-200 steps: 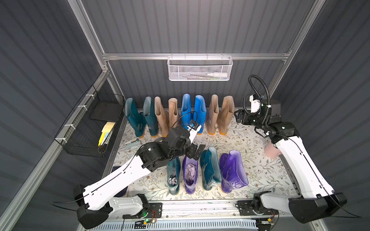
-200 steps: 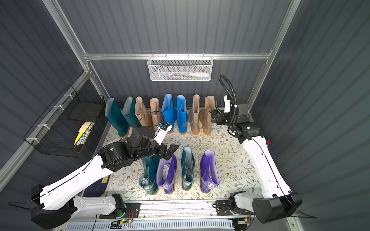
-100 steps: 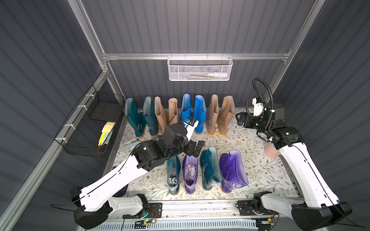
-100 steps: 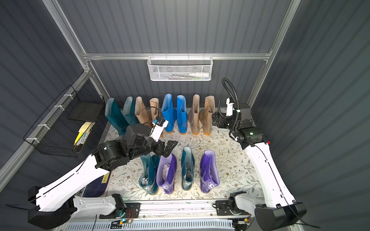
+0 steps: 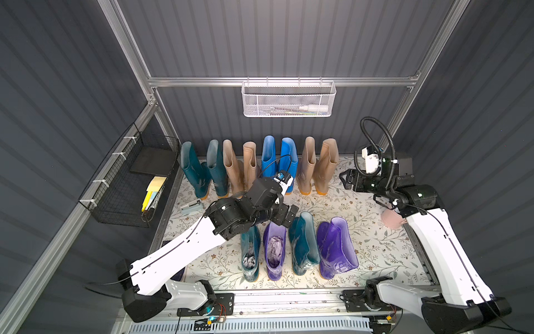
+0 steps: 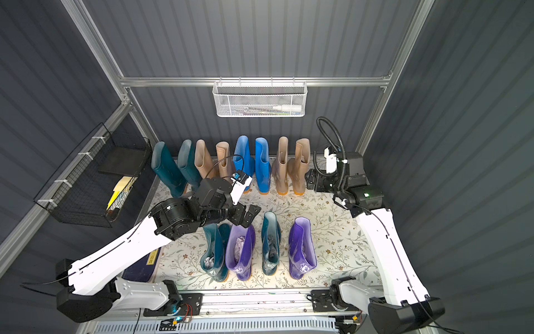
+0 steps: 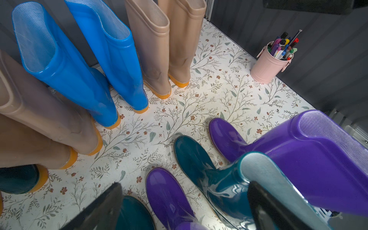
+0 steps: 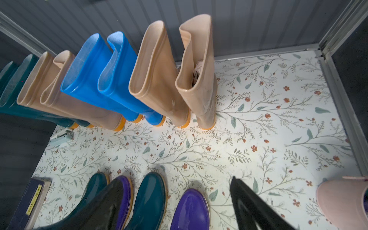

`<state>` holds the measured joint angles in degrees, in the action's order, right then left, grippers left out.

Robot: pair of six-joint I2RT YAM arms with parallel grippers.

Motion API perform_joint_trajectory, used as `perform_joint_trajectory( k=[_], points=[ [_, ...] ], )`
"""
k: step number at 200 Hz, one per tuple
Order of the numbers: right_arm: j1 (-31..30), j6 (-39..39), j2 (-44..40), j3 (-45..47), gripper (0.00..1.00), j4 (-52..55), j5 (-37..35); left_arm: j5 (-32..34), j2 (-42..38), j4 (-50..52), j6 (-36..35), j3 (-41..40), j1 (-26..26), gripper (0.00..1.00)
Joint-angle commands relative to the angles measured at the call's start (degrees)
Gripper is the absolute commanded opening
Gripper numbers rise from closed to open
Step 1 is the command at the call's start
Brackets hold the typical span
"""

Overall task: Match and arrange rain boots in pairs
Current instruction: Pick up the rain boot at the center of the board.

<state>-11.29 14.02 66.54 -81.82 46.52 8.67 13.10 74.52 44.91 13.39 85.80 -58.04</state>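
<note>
Left gripper hangs spread wide and empty in both top views, above the toes of the left purple boot and the right teal boot in the near row. The right gripper, also open with nothing in it, waits just beside the right beige pair. Compared with a second ago no boot has moved; only the arms have shifted slightly. So the far row stays matched: teal pair, left beige pair, blue pair, then beige again. The near row still alternates teal, purple, teal, purple, so the sorting looks one swap short of done, and that swap has not begun.

From the left wrist, the left gripper's fingers straddle the left purple boot's toe. One finger overlaps the right teal boot's rim, and contact cannot be told.

From the right wrist, the right gripper's dark fingers frame only the near boots' toes and the floral mat, gripping nothing.
</note>
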Motion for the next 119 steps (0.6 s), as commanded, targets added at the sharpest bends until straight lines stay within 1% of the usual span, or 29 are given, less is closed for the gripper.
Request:
perform_joint_trajectory(
  k=[1,34,46,87,119],
  points=[
    [-0.03,-0.87,-2.75,-1.45,0.86,6.66,4.85,0.66,-0.09,4.95,2.19,2.45,-0.14,0.99],
    [-0.61,0.97,-6.08,-0.84,0.86,6.98,8.69,1.35,0.36,12.72,4.65,5.14,-0.18,0.96],
    [-1.04,1.31,-6.91,-0.75,0.86,7.37,8.82,0.91,0.11,14.59,5.37,5.16,-0.15,0.96],
    [-1.72,0.66,-8.65,0.88,0.86,8.88,8.53,-5.43,-0.24,14.39,8.57,3.4,-0.36,0.93],
    [-1.73,0.49,-9.49,2.85,0.87,8.38,7.25,-6.9,-0.69,15.5,11.66,2.06,-1.19,0.93]
  ],
)
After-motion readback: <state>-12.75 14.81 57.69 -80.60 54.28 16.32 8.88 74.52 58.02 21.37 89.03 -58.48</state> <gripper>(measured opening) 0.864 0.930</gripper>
